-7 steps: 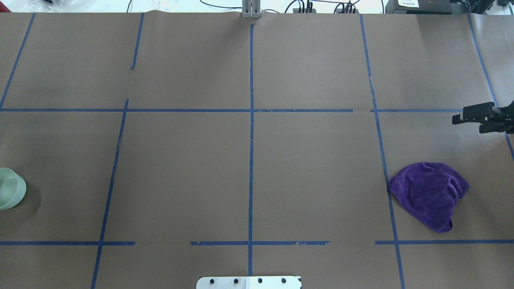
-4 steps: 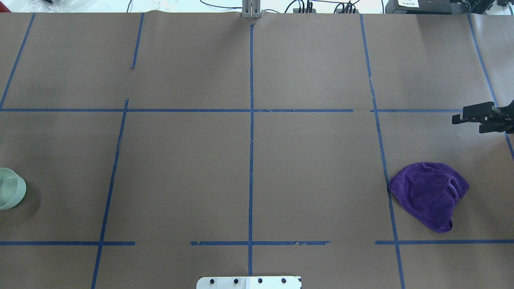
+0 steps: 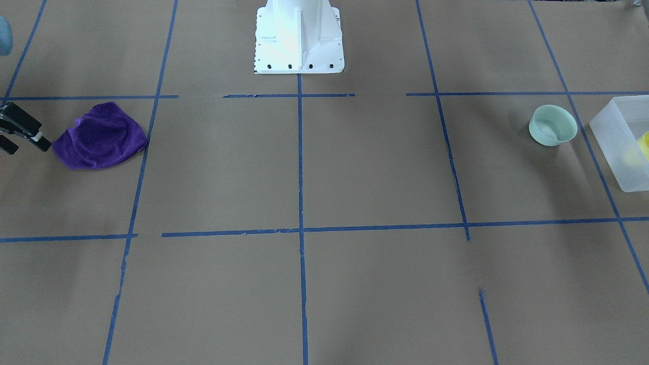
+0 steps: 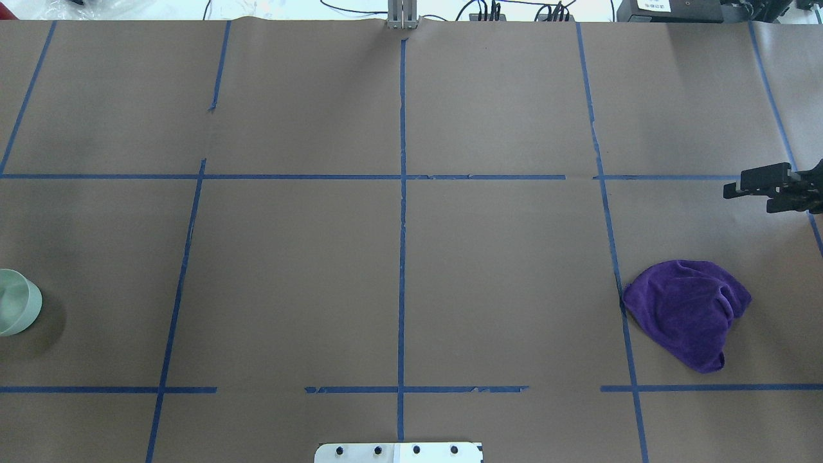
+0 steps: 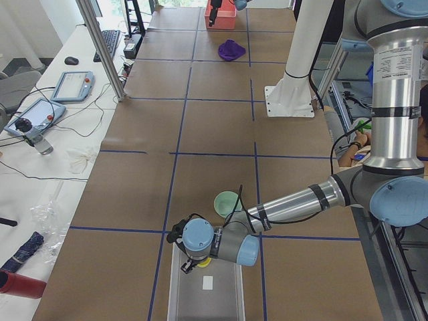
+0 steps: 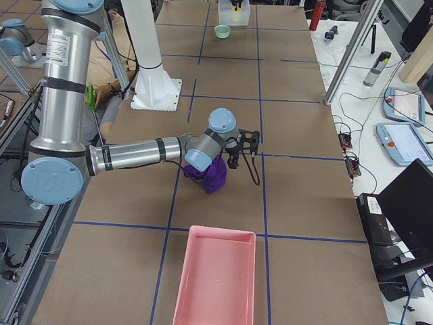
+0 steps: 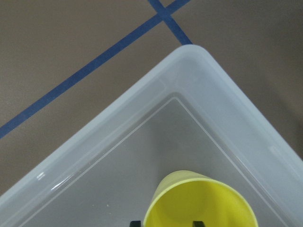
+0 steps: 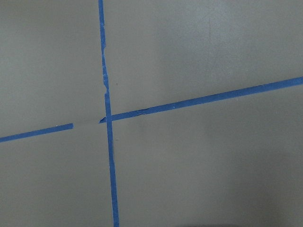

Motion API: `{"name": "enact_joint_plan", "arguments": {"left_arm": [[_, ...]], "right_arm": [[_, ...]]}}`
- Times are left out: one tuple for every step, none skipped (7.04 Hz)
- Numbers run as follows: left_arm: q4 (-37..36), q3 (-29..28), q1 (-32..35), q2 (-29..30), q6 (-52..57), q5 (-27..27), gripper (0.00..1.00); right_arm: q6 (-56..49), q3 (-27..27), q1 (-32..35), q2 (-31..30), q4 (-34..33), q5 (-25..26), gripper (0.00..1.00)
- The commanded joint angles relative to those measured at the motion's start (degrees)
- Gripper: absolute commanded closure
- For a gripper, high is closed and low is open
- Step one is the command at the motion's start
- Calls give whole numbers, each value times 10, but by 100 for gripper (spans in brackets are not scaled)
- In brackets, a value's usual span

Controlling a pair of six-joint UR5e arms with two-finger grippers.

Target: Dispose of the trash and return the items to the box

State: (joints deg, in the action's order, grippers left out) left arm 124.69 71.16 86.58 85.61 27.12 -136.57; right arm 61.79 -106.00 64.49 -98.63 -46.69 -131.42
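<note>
Step in hand, as judged: return of cup to box. Appears close to completion.

Left gripper: positioned over one corner of box, directly above cup. Fingertips spread, one outside cup wall, one over cup mouth. No firm pinch on wall evident.

Cup: yellow, mouth upward, inside box near a corner. Cannot tell whether resting on box floor or hanging slightly above it.

Box contents: cup only, so far as visible through frosted walls.

Bowl: pale green, upright on desk, just beside box on the side toward desk middle, not touching it. Not yet returned. Nothing seen inside.

Right gripper: well apart from box, at opposite end of desk, spread and holding nothing.

Cloth: purple, crumpled, well apart from box, beside right gripper without contact.

Tray: pink, at desk end farthest from box, beyond cloth. Nothing visible inside. Possibly the trash receptacle; not confirmed.

Next move, as judged: lift left gripper straight up, clear of cup rim and box wall, then shift to bowl for a rim grasp. Short sideways travel only, with care against catching box wall.
</note>
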Motion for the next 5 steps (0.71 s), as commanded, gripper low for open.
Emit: {"name": "enact_joint_plan", "arguments": {"left_arm": [[-5, 87, 9, -8, -13, 2, 38], [-23, 136, 46, -4, -66, 3, 38], [-96, 201, 48, 4, -115, 3, 37], [-172, 269, 48, 17, -150, 3, 30], [-205, 318, 47, 24, -212, 3, 27]], "right_arm": [[0, 1, 0, -1, 0, -1, 0], [1, -1, 0, -2, 1, -1, 0], [2, -5, 0, -3, 1, -1, 0], [14, -17, 0, -7, 0, 1, 0], [60, -23, -7, -15, 4, -10, 0]]}}
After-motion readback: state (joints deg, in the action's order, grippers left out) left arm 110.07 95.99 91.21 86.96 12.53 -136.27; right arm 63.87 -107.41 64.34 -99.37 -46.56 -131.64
